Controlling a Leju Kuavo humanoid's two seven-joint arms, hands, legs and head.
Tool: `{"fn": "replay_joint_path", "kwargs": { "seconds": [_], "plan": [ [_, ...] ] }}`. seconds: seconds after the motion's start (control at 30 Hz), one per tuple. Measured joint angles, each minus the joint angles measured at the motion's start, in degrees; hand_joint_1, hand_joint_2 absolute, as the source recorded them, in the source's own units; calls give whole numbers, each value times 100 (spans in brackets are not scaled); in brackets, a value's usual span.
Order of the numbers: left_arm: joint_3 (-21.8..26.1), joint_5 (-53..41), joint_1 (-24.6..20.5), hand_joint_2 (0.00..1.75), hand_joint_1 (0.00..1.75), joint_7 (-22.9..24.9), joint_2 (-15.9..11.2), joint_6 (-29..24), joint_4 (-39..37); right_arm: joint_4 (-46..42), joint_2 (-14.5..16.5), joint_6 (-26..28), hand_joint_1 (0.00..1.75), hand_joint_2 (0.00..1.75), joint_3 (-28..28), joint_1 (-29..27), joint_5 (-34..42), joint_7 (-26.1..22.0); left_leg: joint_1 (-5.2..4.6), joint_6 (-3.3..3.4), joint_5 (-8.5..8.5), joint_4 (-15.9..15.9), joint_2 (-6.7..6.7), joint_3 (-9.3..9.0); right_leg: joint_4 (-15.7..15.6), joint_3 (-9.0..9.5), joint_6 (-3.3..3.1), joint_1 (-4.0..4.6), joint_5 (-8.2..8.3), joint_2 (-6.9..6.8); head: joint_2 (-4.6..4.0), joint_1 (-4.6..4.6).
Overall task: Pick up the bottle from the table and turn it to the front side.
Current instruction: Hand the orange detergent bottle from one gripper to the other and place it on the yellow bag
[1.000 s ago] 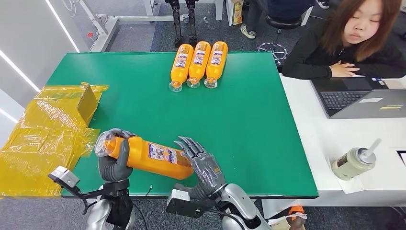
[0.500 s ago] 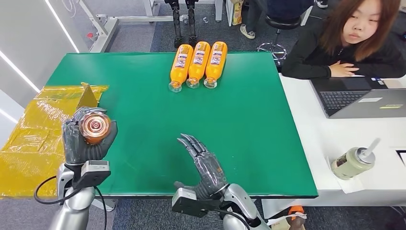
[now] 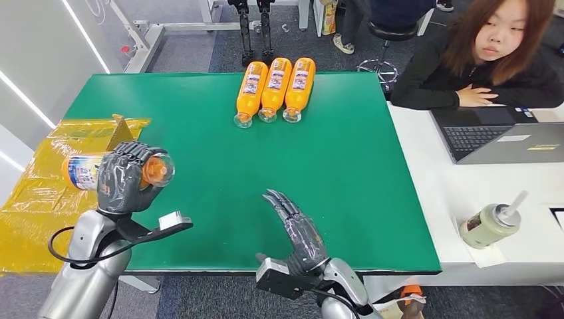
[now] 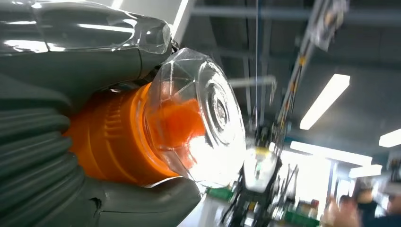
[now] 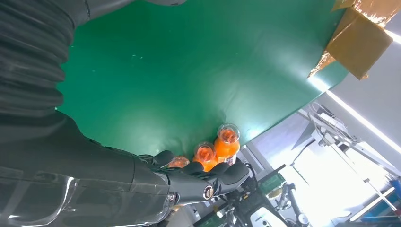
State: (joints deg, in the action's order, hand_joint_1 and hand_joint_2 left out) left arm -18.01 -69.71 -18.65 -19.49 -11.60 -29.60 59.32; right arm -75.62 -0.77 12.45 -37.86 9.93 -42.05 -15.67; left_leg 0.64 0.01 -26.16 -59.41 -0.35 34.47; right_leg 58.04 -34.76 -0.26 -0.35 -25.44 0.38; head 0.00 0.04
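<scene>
My left hand (image 3: 124, 177) grips an orange bottle (image 3: 86, 170) and holds it in the air over the table's left edge. The bottle lies sideways, its clear cap (image 3: 161, 169) pointing right and its labelled body sticking out to the left. Up close in the left wrist view, the clear cap (image 4: 203, 118) and orange neck (image 4: 118, 142) fill the space between my fingers. My right hand (image 3: 297, 230) hovers open over the green table (image 3: 346, 173) near its front edge, holding nothing; its fingers (image 5: 208, 177) are stretched out.
Three more orange bottles (image 3: 275, 90) lie side by side at the table's far edge. Yellow wrapping and a cardboard box (image 3: 122, 141) sit at the left. A person sits at the right by a laptop (image 3: 502, 136); a cup with a straw (image 3: 490, 224) stands on the white desk.
My left hand carried the bottle to the left and turned it from end-on to sideways. The right hand stays open, shifted slightly right.
</scene>
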Motion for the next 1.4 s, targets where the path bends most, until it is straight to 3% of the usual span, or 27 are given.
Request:
{"fn": "replay_joint_path", "kwargs": {
  "seconds": [0.23,0.33,0.37,0.47,0.5,0.97,1.2,1.4],
  "plan": [
    [-201,-342,-420,175,171,377,52,-153,-1983,-116,-120,-172,0,175,-9,35,165,26,0,-1,0,0,25,3,2,-11,-5,0,5,26,0,0],
    [-237,-491,-524,175,157,566,91,-133,-2578,-114,-130,-221,0,175,-32,106,191,34,0,-1,0,0,27,5,2,-15,-5,0,5,29,0,1],
    [-251,-521,-562,175,131,603,99,-121,-2725,-110,-133,-231,0,175,-39,129,195,37,0,-1,0,0,27,6,2,-16,-5,0,5,29,0,1],
    [-303,-582,-687,175,16,690,109,-58,-3049,-90,-142,-265,0,175,-55,193,217,37,0,-1,0,1,27,6,3,-16,-5,0,5,28,0,1],
    [-316,-602,-723,175,0,722,112,-29,-3130,-79,-144,-273,0,175,-61,210,233,37,0,-1,0,1,27,6,4,-16,-5,0,6,28,0,1],
    [-376,-869,-932,175,0,1043,108,170,-3687,14,-156,-285,0,175,-90,310,285,15,0,-3,1,1,27,7,8,-18,-8,0,7,27,0,1],
    [-126,97,-688,175,0,129,-31,-62,-3310,42,-239,-271,0,175,-90,264,358,-48,0,-3,1,1,30,8,7,-20,-8,0,7,31,0,1],
    [78,281,-419,175,0,-12,-138,80,-2775,44,-286,-268,0,175,-90,248,373,-51,0,-3,1,1,29,10,7,-21,-8,0,6,29,0,1]
  ]
}}
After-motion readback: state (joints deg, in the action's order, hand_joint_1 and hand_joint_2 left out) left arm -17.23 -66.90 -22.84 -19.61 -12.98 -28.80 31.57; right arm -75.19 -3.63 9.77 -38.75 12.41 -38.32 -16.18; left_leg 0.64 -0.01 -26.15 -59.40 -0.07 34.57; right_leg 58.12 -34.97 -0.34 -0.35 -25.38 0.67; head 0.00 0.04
